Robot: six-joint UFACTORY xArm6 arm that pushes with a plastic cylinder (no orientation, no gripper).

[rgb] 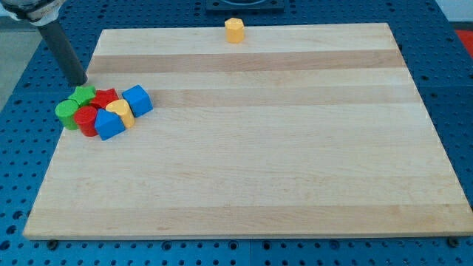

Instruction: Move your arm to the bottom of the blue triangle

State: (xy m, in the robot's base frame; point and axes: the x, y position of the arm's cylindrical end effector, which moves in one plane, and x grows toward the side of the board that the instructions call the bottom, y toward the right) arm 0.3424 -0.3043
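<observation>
Our tip (80, 83): a bare rod, no claw to open or close, at 11 o'clock of the cluster | blue triangle (109, 125): cluster's 6 o'clock edge | we should circle outside the green cylinder (68, 114), stopping below the triangle

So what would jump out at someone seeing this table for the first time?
Probably the tight huddle of coloured blocks at the view's left edge of the wooden board: a blue triangle, a blue cube, red, green and yellow pieces pressed together. Next, the dark rod slanting down just above them, my tip beside the green block. Last, one lone yellow block at the view's top edge.
</observation>
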